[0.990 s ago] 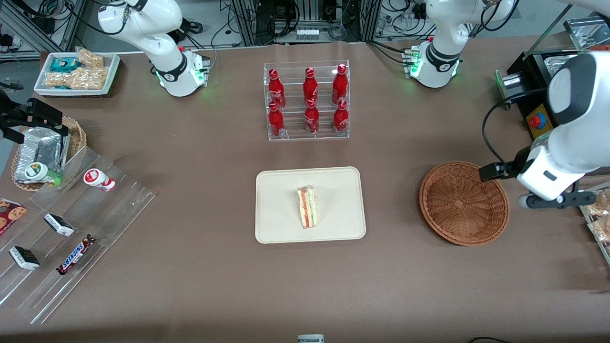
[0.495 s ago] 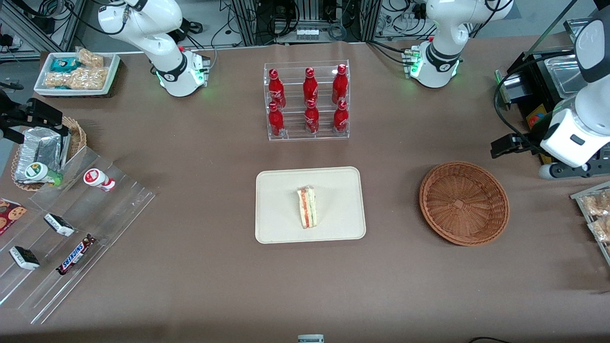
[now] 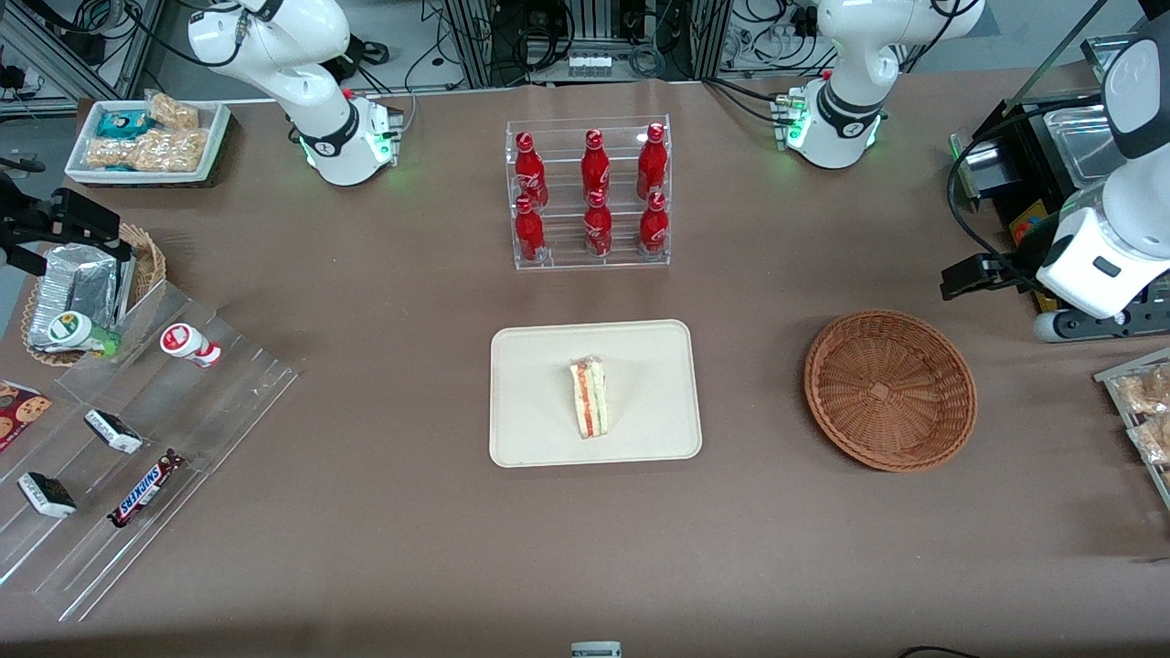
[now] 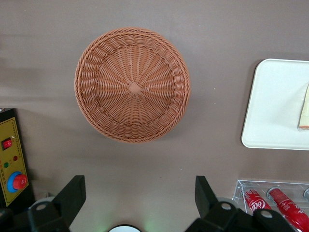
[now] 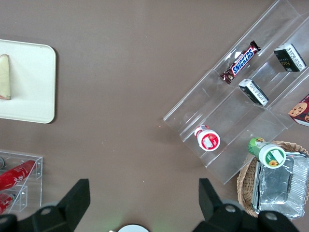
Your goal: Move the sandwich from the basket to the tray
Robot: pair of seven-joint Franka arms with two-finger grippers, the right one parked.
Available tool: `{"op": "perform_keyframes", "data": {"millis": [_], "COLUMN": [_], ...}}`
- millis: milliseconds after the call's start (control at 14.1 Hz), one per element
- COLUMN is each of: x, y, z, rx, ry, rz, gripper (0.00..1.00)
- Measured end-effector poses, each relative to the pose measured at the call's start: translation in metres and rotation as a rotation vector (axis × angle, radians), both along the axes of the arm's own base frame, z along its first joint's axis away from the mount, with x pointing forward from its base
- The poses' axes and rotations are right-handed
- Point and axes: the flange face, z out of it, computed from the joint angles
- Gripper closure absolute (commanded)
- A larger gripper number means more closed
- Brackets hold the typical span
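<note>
The sandwich (image 3: 590,397), a pale wedge with red and green layers, lies on the cream tray (image 3: 548,366) at the table's middle. Only its edge (image 4: 304,108) shows on the tray (image 4: 275,106) in the left wrist view. The reddish-brown wicker basket (image 3: 889,388) stands beside the tray toward the working arm's end, with nothing in it (image 4: 133,84). My left gripper (image 3: 1097,322) hangs high above the table, a little farther from the front camera than the basket and nearer the table's end. It is open (image 4: 139,182), with nothing between its fingers.
A clear rack of red cola bottles (image 3: 590,196) stands farther from the front camera than the tray. A black control box with a red button (image 3: 1028,228) sits close to the gripper. A snack tray (image 3: 1143,411) lies at the table's edge beside the basket.
The left arm has drawn back from beside the basket, away from the front camera and higher, then nearly stopped. Sandwich, tray and basket have not moved.
</note>
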Motion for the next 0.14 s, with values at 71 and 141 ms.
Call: {"op": "perform_keyframes", "data": {"millis": [71, 141], "x": [0.0000, 0.0001], "y": [0.0003, 0.0005], "z": [0.0000, 0.0000], "rx": [0.000, 0.000], "ry": [0.000, -0.001], "rz": [0.001, 0.001], "gripper": [0.00, 0.00]}}
